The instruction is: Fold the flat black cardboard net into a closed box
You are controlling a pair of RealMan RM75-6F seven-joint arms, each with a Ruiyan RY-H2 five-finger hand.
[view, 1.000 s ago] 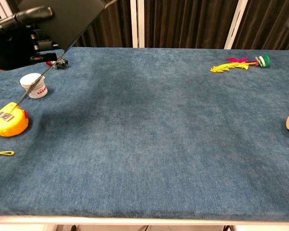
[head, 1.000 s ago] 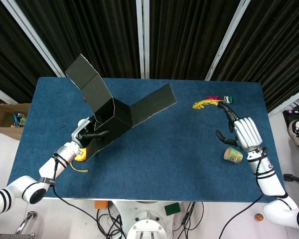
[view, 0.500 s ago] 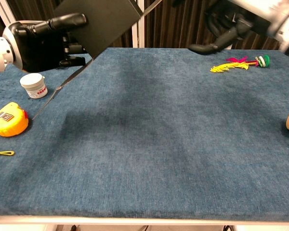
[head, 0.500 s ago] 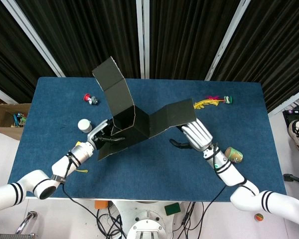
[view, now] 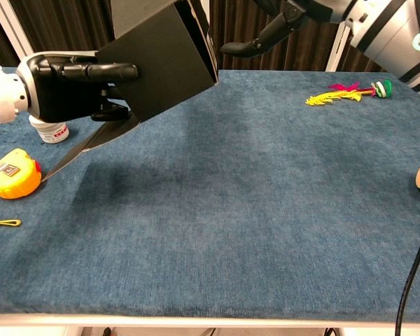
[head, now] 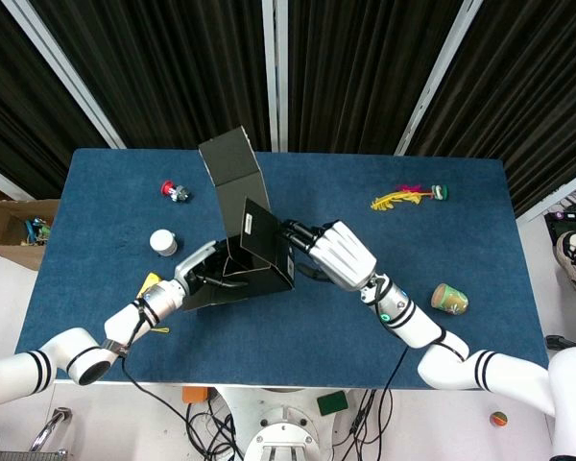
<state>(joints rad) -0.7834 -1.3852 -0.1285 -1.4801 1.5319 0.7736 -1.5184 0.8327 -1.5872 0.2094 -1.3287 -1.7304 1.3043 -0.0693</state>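
Observation:
The black cardboard net [head: 248, 240] is partly folded into a box shape and is held above the blue table [head: 365, 307], left of centre. One long flap [head: 232, 158] stands up toward the back. My left hand [head: 206, 274] grips the box's lower left side; in the chest view that hand [view: 70, 87] is seen holding the box [view: 161, 63] from the left. My right hand [head: 331, 254] reaches in from the right, its fingers stretched against the box's right panel. In the chest view the right hand [view: 287, 21] has its thumb held away from the card.
A yellow tape measure [view: 12, 176] and a white jar [view: 49, 130] lie near the left edge. A small red toy [head: 176, 190] sits at the back left, a yellow feather toy [head: 408, 198] at the back right, and a paper cup [head: 449, 299] on its side at the right.
My right hand swept in from the table's right side to the box. The long right panel has folded up against the box, and my left hand has carried the box toward the centre.

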